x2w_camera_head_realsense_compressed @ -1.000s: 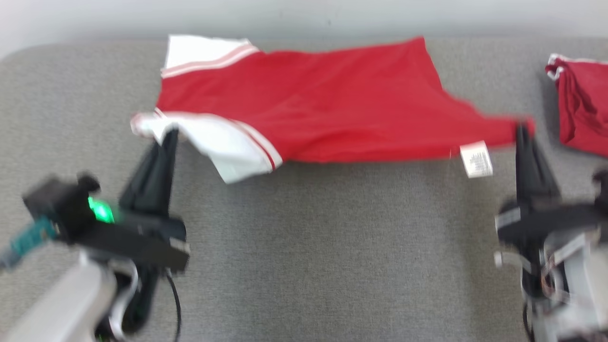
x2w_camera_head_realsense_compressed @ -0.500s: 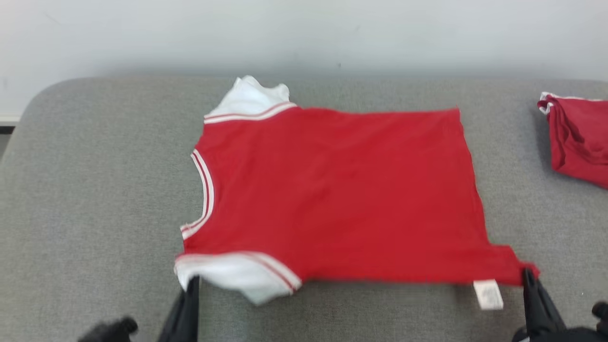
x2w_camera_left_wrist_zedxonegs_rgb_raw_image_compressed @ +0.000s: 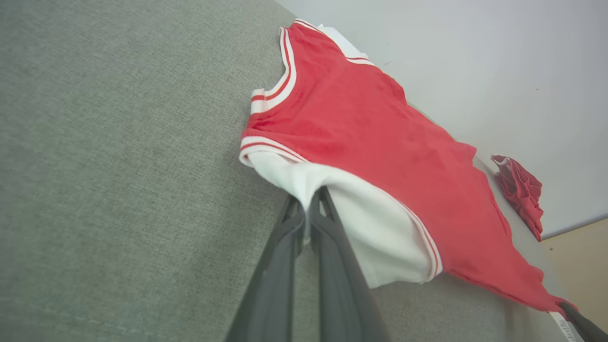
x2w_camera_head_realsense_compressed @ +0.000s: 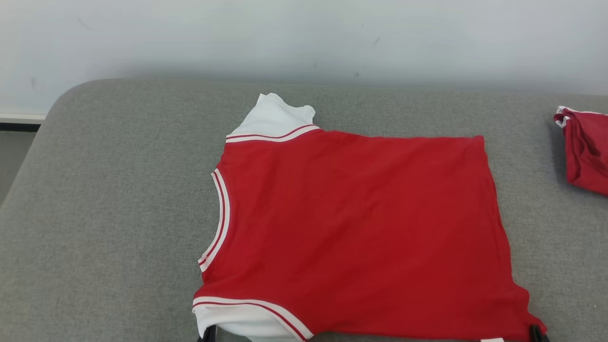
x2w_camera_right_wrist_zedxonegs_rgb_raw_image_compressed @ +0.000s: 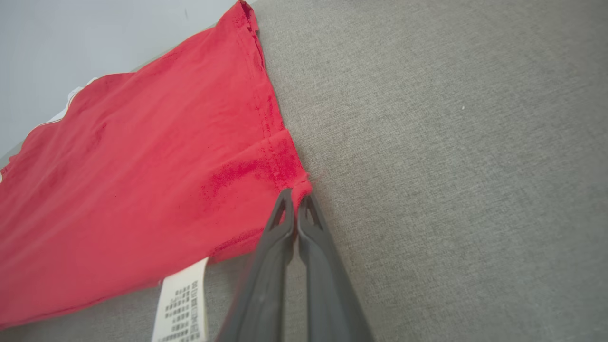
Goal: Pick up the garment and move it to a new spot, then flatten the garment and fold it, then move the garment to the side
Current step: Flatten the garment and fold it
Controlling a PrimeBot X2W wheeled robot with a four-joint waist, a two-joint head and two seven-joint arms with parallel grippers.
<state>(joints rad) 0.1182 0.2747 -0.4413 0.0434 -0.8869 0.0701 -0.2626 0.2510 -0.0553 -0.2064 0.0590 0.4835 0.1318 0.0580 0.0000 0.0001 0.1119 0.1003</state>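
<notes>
Flatten step: red garment (x2w_camera_head_realsense_compressed: 361,228) lies spread on grey table (x2w_camera_head_realsense_compressed: 118,190). L gripper (x2w_camera_left_wrist_zedxonegs_rgb_raw_image_compressed: 308,209) is clamped on its white sleeve (x2w_camera_left_wrist_zedxonegs_rgb_raw_image_compressed: 380,228), R gripper (x2w_camera_right_wrist_zedxonegs_rgb_raw_image_compressed: 295,197) pinches hem corner (x2w_camera_right_wrist_zedxonegs_rgb_raw_image_compressed: 285,166). Next, prob.: let go, then fold.

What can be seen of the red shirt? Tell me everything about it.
The red shirt looks like soft knit cloth, with white sleeves edged in red and white stripes, a striped neckline and a white label at the hem. It lies spread nearly flat on the grey surface, neck toward the robot's left. The left gripper pinches the near sleeve; the right gripper pinches the near hem corner.
</notes>
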